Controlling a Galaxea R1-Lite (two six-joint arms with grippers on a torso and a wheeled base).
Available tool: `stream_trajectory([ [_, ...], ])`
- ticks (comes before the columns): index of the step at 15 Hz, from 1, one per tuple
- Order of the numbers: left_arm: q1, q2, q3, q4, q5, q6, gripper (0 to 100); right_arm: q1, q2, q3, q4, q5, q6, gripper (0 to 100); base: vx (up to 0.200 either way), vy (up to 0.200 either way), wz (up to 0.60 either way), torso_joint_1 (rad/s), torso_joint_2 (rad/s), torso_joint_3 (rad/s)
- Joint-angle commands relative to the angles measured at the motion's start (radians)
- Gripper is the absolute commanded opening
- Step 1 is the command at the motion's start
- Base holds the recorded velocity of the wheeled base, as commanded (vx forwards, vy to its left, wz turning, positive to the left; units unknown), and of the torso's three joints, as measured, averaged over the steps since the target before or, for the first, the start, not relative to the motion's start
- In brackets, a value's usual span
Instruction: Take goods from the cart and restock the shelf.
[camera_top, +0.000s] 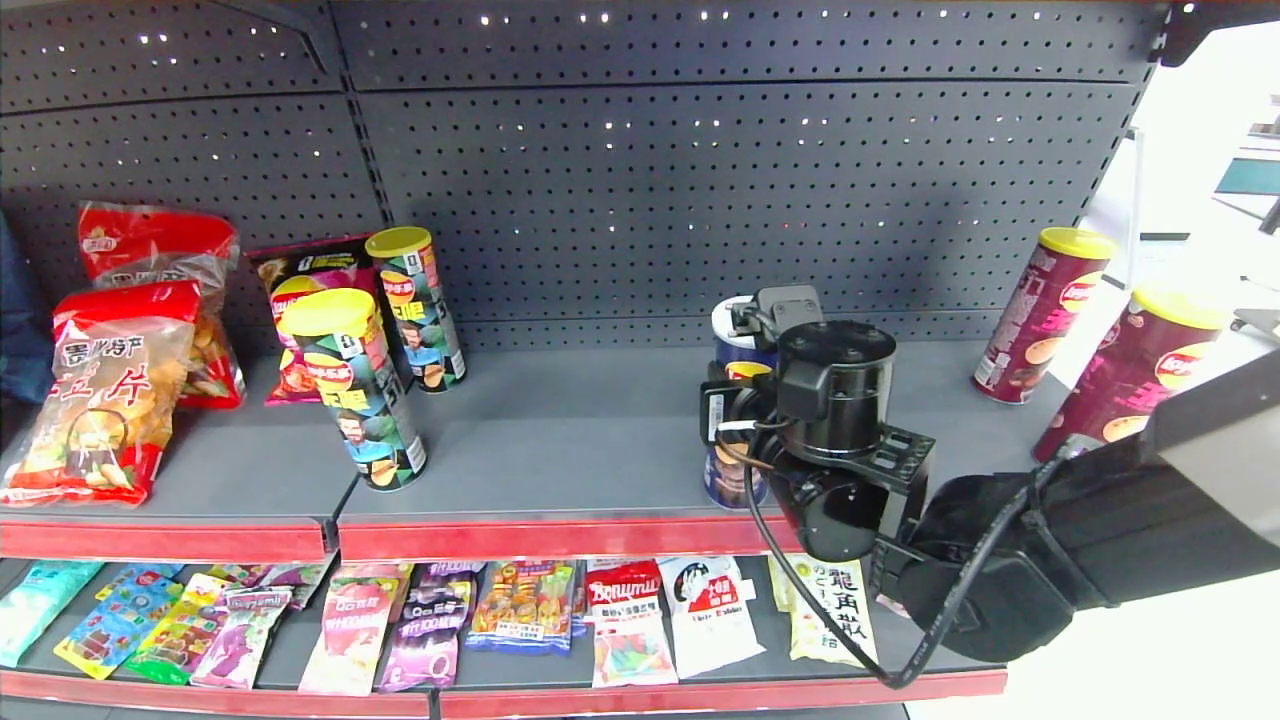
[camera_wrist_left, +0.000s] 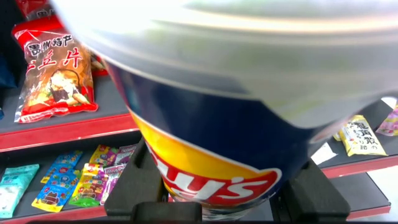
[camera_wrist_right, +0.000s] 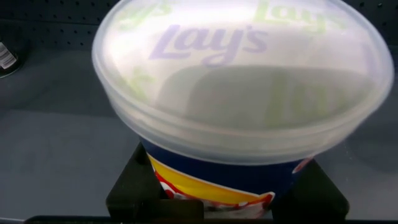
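Head view: my right hand (camera_top: 745, 415) is closed round the blue can (camera_top: 722, 478) at mid-body; the can stands upright over the front of the upper shelf (camera_top: 580, 440), near its red lip. I cannot tell whether its base touches the deck or hangs just above it; the maroon cans (camera_top: 1040, 315) stand well apart from it, farther along the shelf towards my right.

Left wrist view: my left hand (camera_wrist_left: 227, 208) grips a second blue can (camera_wrist_left: 224, 143), with a dark finger (camera_wrist_left: 134, 186) against each side of the lower body; this can is held out in front of the shelves, clear of them, with the red bag (camera_wrist_left: 53, 74) well behind.

Right wrist view: the clear lid and blue wall of the blue can (camera_wrist_right: 242, 93) sit between the fingers (camera_wrist_right: 134, 186) of my right hand (camera_wrist_right: 227, 199), above the grey deck.

I judge these tubes light and stiff, but thin-walled and glossy; a hard squeeze could dent one and a slack hold could let it slide. They are tall, so they tip easily; hold the body, never the push-on lid.
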Motion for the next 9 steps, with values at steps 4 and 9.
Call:
stream_trajectory([
  [4,-0.001,0.001,0.0,0.0,0.0,0.0,0,0.004,0.001,0.001,-0.002,-0.007,0.001,0,0.0,0.0,0.0,0.0,0.0,0.0],
  [9,0.0,-0.002,0.005,0.0,0.0,0.0,0,0.017,0.015,-0.002,-0.002,-0.053,0.047,100,0.0,0.0,0.0,0.0,0.0,0.0],
])
